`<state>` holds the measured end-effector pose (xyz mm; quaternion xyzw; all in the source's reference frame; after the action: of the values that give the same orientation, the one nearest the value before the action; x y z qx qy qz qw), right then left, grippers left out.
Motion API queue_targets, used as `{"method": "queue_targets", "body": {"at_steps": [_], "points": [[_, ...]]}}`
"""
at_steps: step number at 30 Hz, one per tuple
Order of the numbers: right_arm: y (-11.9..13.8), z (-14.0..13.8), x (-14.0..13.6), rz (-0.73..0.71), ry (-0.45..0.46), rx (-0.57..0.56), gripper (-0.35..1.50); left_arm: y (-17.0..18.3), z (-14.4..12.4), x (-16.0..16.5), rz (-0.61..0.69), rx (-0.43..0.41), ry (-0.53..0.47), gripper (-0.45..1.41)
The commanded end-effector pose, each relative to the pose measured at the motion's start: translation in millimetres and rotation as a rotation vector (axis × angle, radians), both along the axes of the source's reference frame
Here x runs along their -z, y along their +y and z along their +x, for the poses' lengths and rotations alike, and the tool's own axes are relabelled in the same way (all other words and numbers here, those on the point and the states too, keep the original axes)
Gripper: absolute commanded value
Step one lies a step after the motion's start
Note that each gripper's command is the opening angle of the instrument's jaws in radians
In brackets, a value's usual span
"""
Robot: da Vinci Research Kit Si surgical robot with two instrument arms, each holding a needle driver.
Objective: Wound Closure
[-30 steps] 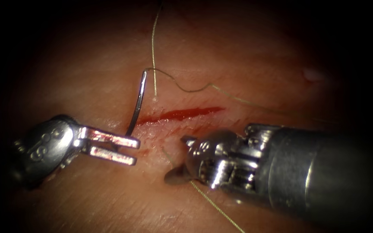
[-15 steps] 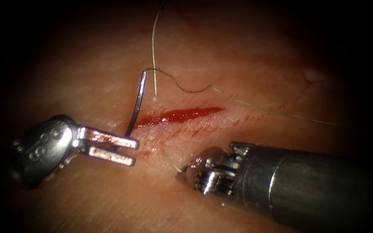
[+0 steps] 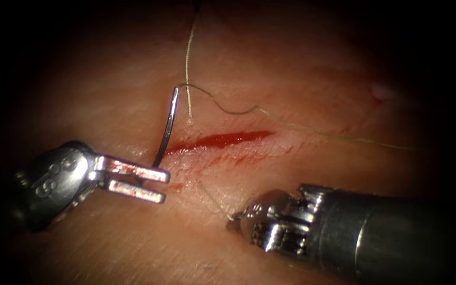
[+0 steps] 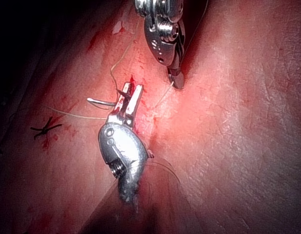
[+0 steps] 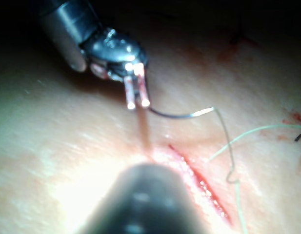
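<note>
The left arm's steel needle driver (image 3: 157,183) sits at the left end of the red, fluid-filled cut (image 3: 220,140) in the pale pink pork-belly tissue (image 3: 302,79), its jaws slightly parted with the thin curved steel needle (image 3: 168,124) running between them near its lower end; whether they truly clamp it cannot be told. The needle rises free of the tissue on the far side, its thread end uppermost. From there the fine pale green thread (image 3: 291,125) trails right across the far side of the cut. On the near side, the right arm's steel needle driver (image 3: 238,216) rests low against the tissue, jaws closed on a short run of thread emerging from the near lip. A dark knotted stitch (image 4: 45,128) lies apart on the tissue.
</note>
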<state>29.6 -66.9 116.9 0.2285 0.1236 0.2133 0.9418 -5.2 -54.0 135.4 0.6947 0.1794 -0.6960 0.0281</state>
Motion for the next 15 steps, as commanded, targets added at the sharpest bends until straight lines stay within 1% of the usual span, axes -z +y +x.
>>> {"method": "queue_targets", "body": {"at_steps": [1, 6, 15], "points": [[-0.3, 0.1, -0.2, 0.002, 0.002, 0.0, -0.35, 0.2, -0.4, -0.7, -0.001, -0.001, -0.001, -0.45], [-1.5, -1.4, 0.6, 0.012, 0.007, 0.007, -0.35, 0.2, -0.4, -0.8, -0.001, -0.001, -0.001, -0.45], [-2.7, -2.6, 1.6, 0.023, 0.01, 0.013, -0.35, 0.2, -0.4, -0.8, -0.001, 0.0, -0.001, -0.45]]}}
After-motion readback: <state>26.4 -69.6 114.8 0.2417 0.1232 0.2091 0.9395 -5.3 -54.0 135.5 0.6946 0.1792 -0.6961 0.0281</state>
